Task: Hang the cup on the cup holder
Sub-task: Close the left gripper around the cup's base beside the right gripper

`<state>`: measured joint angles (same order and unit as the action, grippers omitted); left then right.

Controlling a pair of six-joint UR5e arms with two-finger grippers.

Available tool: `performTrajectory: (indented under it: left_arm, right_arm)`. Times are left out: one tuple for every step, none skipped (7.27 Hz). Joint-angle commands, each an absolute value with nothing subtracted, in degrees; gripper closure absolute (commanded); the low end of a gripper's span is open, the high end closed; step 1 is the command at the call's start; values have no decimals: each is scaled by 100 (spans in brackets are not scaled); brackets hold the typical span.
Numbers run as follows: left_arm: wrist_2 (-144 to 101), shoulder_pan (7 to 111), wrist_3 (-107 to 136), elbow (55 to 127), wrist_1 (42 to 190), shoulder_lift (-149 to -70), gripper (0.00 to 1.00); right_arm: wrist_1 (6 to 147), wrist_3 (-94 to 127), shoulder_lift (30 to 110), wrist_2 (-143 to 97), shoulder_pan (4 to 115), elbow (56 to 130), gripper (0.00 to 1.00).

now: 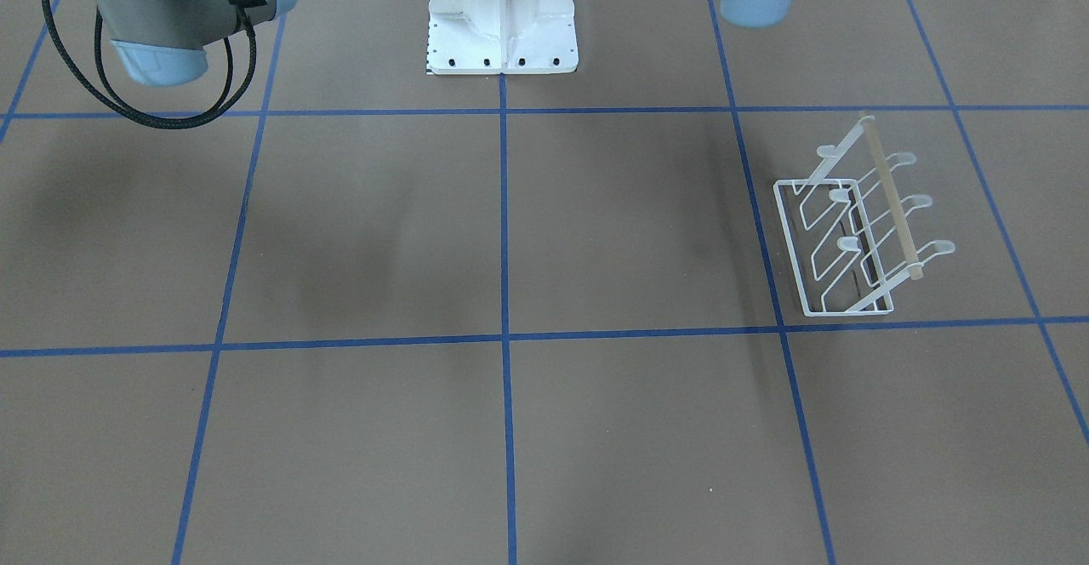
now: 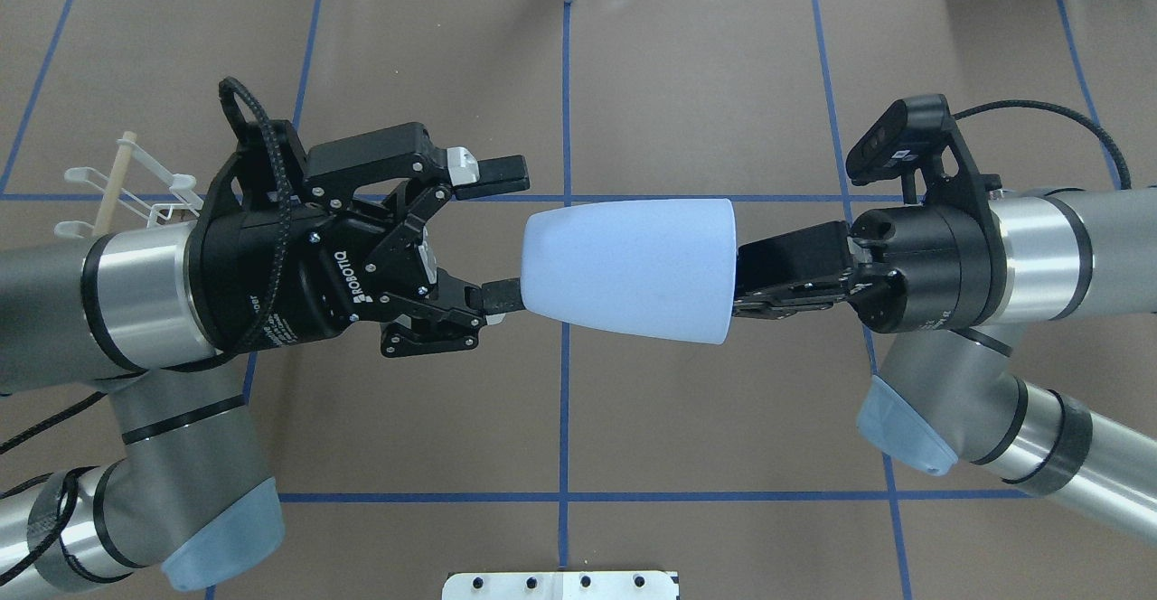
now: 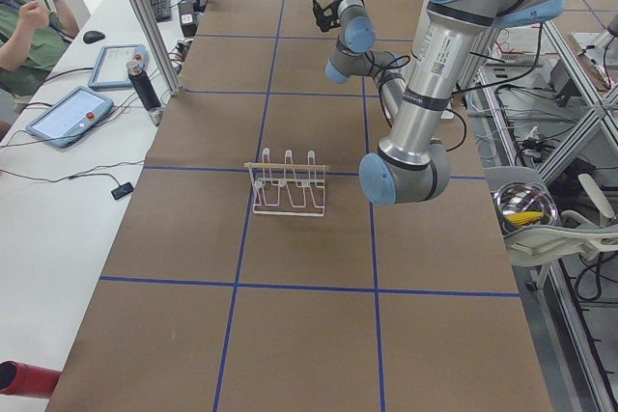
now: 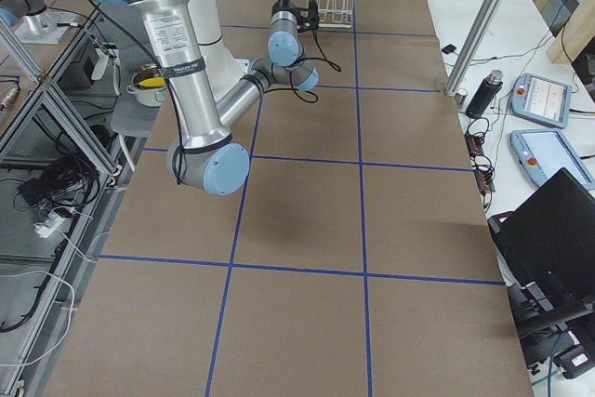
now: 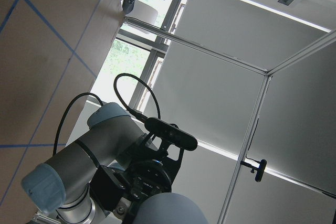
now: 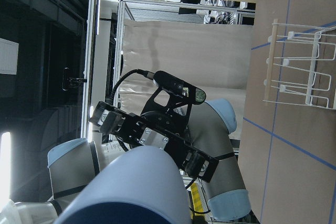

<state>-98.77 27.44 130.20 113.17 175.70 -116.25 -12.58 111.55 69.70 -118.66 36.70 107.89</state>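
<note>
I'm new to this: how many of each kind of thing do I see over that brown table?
cup: 1, pale blue
cup holder: 1, white wire
grippers: 2, the left gripper and the right gripper
Total: 4

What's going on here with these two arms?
The right gripper holds the pale blue cup sideways in the air by its wide rim end. The left gripper faces the cup's base with its jaws open, not gripping it. The cup holder stands empty on the table, at the robot's left.
</note>
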Motion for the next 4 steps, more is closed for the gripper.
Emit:
performTrajectory:
  left_arm:
    - [-9870,2593,13008,11320,17569,-11628,2]
    - [-9861,2523,13008,11329,17569,-11645,2]
    - [-9861,2488,13017,11329,17569,-11750,2]
    - [-9861,2470,13017,11364,17569,-11751,2]
  right_arm:
    - [-1257,11153,6970,-11865,3656,10767,100]
    - [-1257,11153,6970,-11865,3665,10749,100]
    - [-1257,11145,6970,-11865,3665,10732,100]
    - [-1257,11145,6970,-11865,3656,10697,100]
